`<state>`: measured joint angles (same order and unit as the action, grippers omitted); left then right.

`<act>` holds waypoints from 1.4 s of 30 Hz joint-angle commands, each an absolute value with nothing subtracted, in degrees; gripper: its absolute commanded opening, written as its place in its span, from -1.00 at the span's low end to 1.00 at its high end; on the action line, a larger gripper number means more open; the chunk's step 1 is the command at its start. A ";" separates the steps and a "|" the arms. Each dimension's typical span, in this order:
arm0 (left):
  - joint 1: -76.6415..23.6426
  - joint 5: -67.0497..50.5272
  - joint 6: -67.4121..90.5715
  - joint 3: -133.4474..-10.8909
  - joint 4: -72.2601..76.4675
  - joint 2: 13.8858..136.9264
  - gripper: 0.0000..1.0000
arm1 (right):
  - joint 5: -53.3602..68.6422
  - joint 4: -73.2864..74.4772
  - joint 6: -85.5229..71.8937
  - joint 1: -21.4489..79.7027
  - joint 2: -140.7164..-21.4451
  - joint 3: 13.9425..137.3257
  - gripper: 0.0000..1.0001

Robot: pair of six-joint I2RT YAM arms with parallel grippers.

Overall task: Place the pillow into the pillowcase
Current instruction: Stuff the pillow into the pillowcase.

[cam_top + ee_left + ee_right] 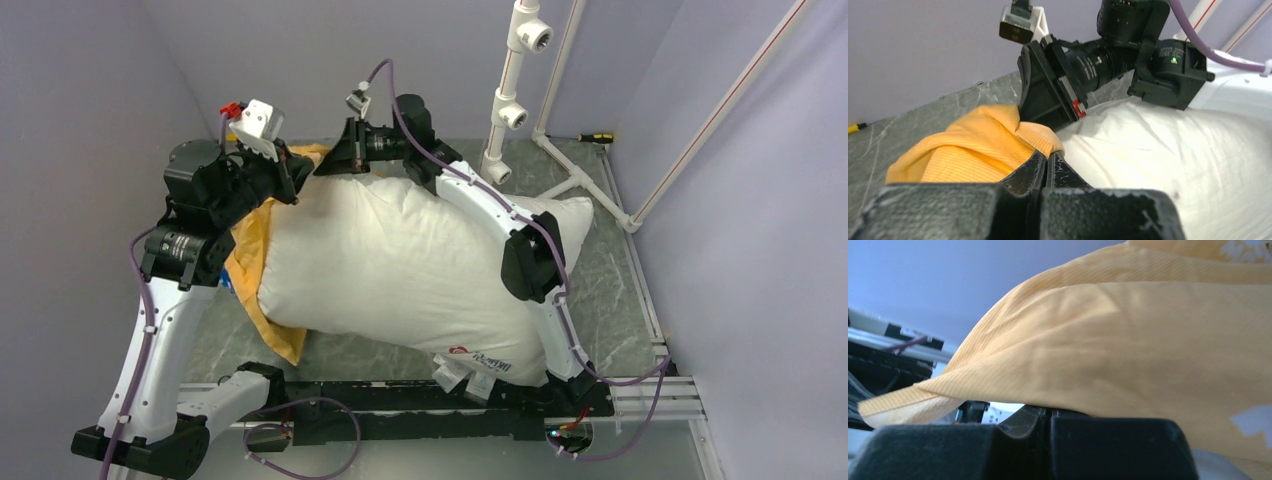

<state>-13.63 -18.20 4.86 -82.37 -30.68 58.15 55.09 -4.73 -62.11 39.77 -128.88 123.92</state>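
The plump white pillow point(400, 270) lies across the table, its red logo point(458, 351) and tags at the near end. The pillowcase point(255, 250) shows its orange-yellow side along the pillow's left and under it. Both grippers meet at the pillow's far left corner. My left gripper point(298, 180) is shut, and the orange pillowcase point(973, 150) is pinched at its tips point(1050, 152), right beside the pillow point(1173, 155). My right gripper point(327, 167) is shut too point(1050, 410); the pillowcase point(1123, 340) drapes over its tips and hides them.
A white pipe frame point(510, 100) stands at the back right, with a yellow-handled screwdriver point(597, 138) beside it. Purple walls close in on the left, back and right. The grey marbled table point(620, 280) shows to the right of the pillow.
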 commanded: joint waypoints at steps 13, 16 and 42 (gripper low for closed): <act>-14.33 -23.80 -1.44 -75.47 -32.70 51.24 -1.00 | 33.22 -10.44 -59.36 32.99 -121.64 121.18 -1.00; -14.33 -22.01 -2.05 -73.78 -36.68 50.37 -1.00 | 33.62 -16.56 -63.53 32.25 -122.56 119.50 -1.00; -8.66 10.88 28.87 -78.45 -62.26 65.33 0.99 | 25.77 -16.69 -66.98 27.02 -131.49 120.26 -1.00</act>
<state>-12.91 8.34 18.96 -78.85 -57.84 61.56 27.55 -9.45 -66.02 29.02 -134.26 121.21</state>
